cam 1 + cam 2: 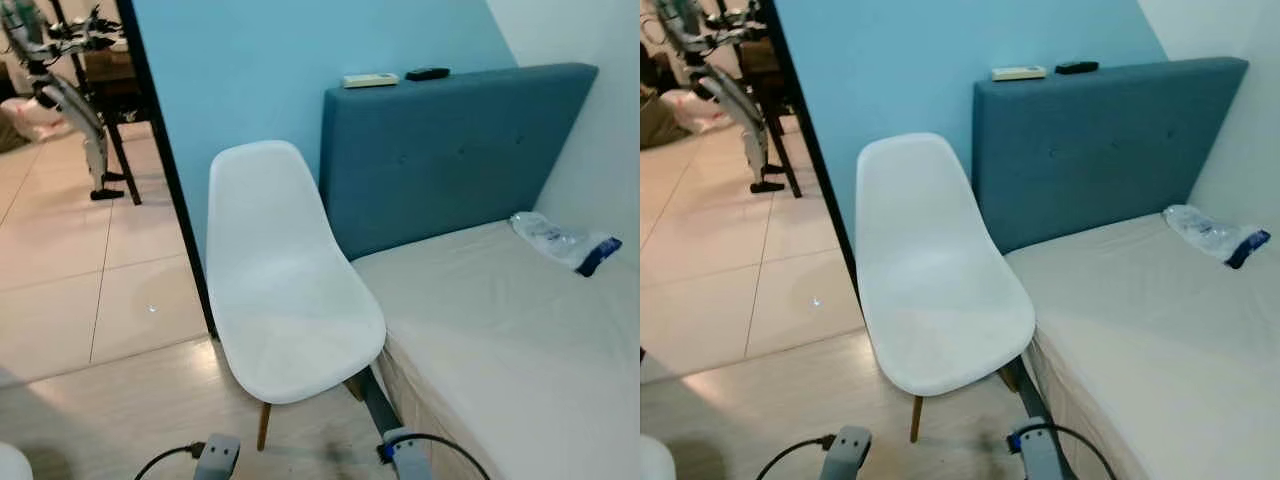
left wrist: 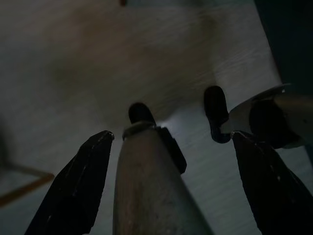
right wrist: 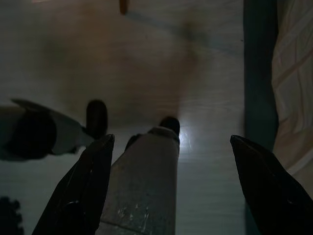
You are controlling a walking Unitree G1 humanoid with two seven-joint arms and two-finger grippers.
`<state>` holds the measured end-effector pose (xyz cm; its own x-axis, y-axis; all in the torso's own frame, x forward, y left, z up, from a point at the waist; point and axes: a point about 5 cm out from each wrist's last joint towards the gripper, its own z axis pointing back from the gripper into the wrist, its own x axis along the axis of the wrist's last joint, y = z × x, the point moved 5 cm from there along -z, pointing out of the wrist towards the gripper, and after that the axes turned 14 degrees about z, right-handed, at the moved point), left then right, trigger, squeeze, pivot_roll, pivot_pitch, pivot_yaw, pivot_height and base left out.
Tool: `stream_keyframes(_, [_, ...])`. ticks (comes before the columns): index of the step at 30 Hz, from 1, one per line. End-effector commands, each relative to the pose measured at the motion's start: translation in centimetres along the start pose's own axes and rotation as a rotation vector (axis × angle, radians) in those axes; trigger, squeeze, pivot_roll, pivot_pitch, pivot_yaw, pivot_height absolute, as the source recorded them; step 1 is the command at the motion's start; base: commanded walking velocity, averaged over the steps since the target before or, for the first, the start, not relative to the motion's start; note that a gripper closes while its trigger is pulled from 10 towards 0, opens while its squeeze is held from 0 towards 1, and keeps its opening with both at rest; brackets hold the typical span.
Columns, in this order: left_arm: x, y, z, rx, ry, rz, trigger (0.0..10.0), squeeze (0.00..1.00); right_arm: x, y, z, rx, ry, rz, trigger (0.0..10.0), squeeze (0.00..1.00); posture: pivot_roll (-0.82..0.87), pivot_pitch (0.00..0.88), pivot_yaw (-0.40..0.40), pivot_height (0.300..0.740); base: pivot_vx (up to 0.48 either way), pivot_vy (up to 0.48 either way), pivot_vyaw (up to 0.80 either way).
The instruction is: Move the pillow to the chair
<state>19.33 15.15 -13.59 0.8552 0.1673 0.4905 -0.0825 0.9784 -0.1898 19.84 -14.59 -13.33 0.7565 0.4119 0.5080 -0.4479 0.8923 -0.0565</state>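
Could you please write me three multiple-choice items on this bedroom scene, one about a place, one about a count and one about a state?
1. Where is the white chair?
A. on the bed
B. on the floor beside the bed
C. against the window

2. How many remotes lie on the headboard?
A. one
B. two
C. four

3. How are the fingers of the left gripper and the right gripper?
A. both apart, holding nothing
B. both shut on a pillow
C. one shut on a remote

Answers: 1 B, it touches the bed; 2 B, the white remote and the black remote; 3 A, floor shows between them.
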Motion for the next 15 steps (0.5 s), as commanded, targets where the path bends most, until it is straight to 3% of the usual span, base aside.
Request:
stream_keyframes(1, [0.0,1.1,0.2,0.043,-0.013,0.042,10.0,0.0,0.2,0.6,-0.2,0.018,0.011,0.064,10.0,0.0,0.04,0.0,-0.088,0.74,0.0,0.0,0.0])
stream_keyframes(4, [-0.2,1.7,0.3,0.069,-0.033,0.088,10.0,0.0,0.5,1.2,-0.3,0.038,0.021,0.167,10.0,0.0,0.07,0.0,-0.113,0.74,0.0,0.0,-0.15])
stream_keyframes(8, [-0.5,1.8,0.4,0.072,-0.03,0.098,10.0,0.0,0.4,1.1,-0.3,0.033,0.026,0.167,10.0,0.0,0.07,0.0,-0.113,0.74,0.0,0.0,-0.6])
stream_keyframes(10, [-1.3,2.2,0.6,0.081,-0.012,0.09,10.0,0.0,0.3,0.3,-0.1,0.015,0.019,0.073,10.0,0.0,0.07,0.0,-0.115,0.74,0.0,0.0,-0.78])
stream_keyframes(15, [-1.6,2.0,0.6,0.071,0.009,0.041,10.0,0.0,-0.2,-1.1,0.1,-0.016,0.042,0.106,10.0,0.0,0.05,0.0,-0.066,0.74,0.0,0.0,-0.78])
